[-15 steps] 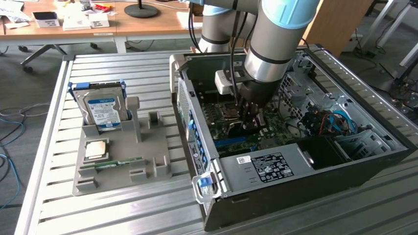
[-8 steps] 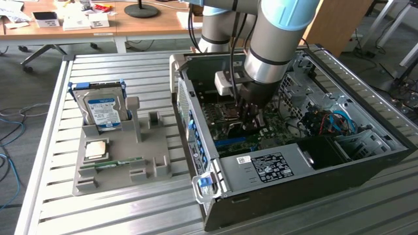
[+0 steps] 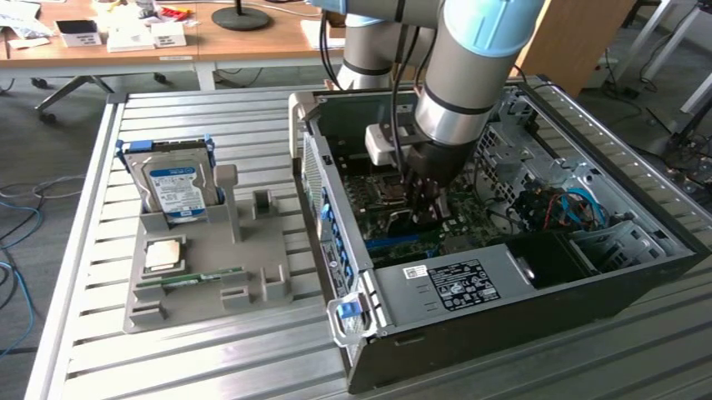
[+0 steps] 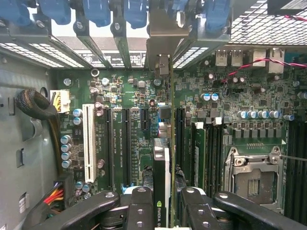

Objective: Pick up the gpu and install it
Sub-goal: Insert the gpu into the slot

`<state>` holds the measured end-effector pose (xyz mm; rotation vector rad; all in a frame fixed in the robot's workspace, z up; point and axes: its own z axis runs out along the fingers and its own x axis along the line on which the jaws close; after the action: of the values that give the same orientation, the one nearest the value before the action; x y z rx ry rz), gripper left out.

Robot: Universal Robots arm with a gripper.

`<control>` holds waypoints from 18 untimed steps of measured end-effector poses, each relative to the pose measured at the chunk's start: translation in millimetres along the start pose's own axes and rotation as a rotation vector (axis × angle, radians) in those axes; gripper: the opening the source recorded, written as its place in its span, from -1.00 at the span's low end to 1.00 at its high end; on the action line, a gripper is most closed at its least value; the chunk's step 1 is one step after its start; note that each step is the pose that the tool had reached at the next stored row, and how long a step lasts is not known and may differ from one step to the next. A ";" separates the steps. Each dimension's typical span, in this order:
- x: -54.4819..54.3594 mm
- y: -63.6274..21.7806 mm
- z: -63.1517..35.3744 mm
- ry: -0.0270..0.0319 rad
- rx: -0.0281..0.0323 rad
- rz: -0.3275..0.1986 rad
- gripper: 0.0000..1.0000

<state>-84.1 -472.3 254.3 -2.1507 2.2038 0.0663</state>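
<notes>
Over the motherboard [image 4: 129, 124] inside the case [image 3: 623, 275], my jaws pinch the gpu [image 4: 162, 163] edge-on: light, stiff, fragile; I'd grip its top edge.

I see a pale slatted metal workbench [image 3: 167, 367] on a grey carpeted floor [image 3: 33, 125]. Behind it stands a long light-wood desk [image 3: 256, 42] with a round black lamp base [image 3: 242, 17]; blue cables [image 3: 13, 200] trail at the exterior view's left.
</notes>
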 end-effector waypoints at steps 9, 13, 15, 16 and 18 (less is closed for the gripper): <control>0.3 0.2 2.9 0.0002 -0.0001 0.000 -0.47; 0.4 0.8 3.5 0.0002 0.0001 0.001 -0.47; 0.5 1.5 3.8 0.0005 0.0001 0.002 -0.47; 0.5 1.9 4.0 0.0006 0.0002 0.003 -0.47; 0.5 2.3 4.7 0.0005 0.0002 0.003 -0.47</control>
<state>-86.4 -472.4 249.5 -2.1476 2.2072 0.0657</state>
